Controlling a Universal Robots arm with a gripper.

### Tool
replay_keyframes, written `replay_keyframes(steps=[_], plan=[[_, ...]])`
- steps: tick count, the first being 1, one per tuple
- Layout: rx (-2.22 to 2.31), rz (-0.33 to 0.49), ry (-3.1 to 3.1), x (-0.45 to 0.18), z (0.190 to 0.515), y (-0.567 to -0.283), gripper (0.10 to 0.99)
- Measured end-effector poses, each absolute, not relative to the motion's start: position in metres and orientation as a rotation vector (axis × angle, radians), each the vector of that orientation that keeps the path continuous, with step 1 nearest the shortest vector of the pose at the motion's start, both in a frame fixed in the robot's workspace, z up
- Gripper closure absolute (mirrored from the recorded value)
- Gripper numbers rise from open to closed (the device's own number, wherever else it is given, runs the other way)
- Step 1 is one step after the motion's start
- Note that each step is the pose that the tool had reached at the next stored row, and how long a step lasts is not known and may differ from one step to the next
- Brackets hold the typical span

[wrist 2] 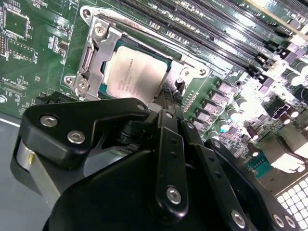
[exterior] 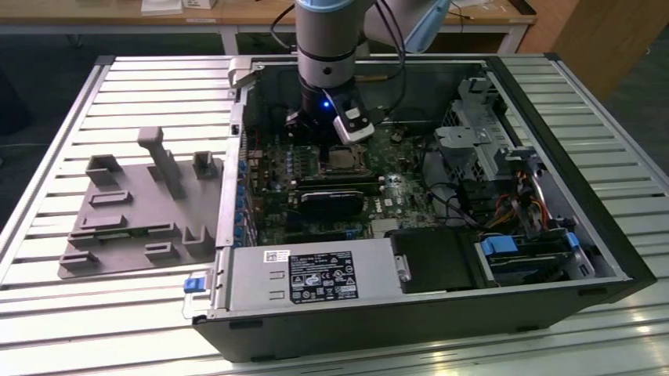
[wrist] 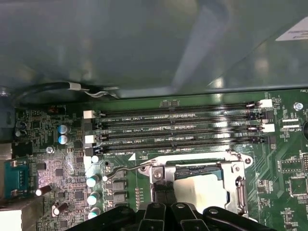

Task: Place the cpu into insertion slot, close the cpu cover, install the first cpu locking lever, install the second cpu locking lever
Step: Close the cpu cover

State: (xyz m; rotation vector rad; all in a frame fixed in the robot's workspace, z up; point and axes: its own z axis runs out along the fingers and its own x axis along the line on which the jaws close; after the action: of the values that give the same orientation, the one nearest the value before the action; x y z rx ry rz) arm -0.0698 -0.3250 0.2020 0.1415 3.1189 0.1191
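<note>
The cpu [wrist 2: 137,74] lies flat in the insertion slot [wrist 2: 169,61] of the green motherboard, its silver-grey top showing through the window of the cpu cover [wrist 2: 94,55]. The cover lies down over the chip. In the first wrist view the cpu [wrist: 199,186] and cover [wrist: 239,183] sit below the memory slots. A thin wire locking lever [wrist: 121,171] runs out from the socket's corner. My gripper [wrist 2: 166,98] is shut, its tips at the socket's edge beside the chip, with nothing visibly held. In the exterior view my gripper [exterior: 332,146] hangs just above the socket [exterior: 341,160].
Long black memory slots [wrist: 178,127] run beside the socket. Capacitors [wrist: 63,134] and connectors stand near it. The open case has a power supply [exterior: 309,278], drive bays [exterior: 518,251], cable bundles and a black card [exterior: 334,202]. A grey fixture tray [exterior: 136,211] sits outside on the slatted table.
</note>
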Motion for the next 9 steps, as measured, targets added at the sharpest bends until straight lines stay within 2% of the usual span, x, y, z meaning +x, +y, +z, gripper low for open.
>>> replay_keyframes(steps=[9], plan=[[0.142,0.125,3.119,-0.0654,0.202,-0.326,0.984]])
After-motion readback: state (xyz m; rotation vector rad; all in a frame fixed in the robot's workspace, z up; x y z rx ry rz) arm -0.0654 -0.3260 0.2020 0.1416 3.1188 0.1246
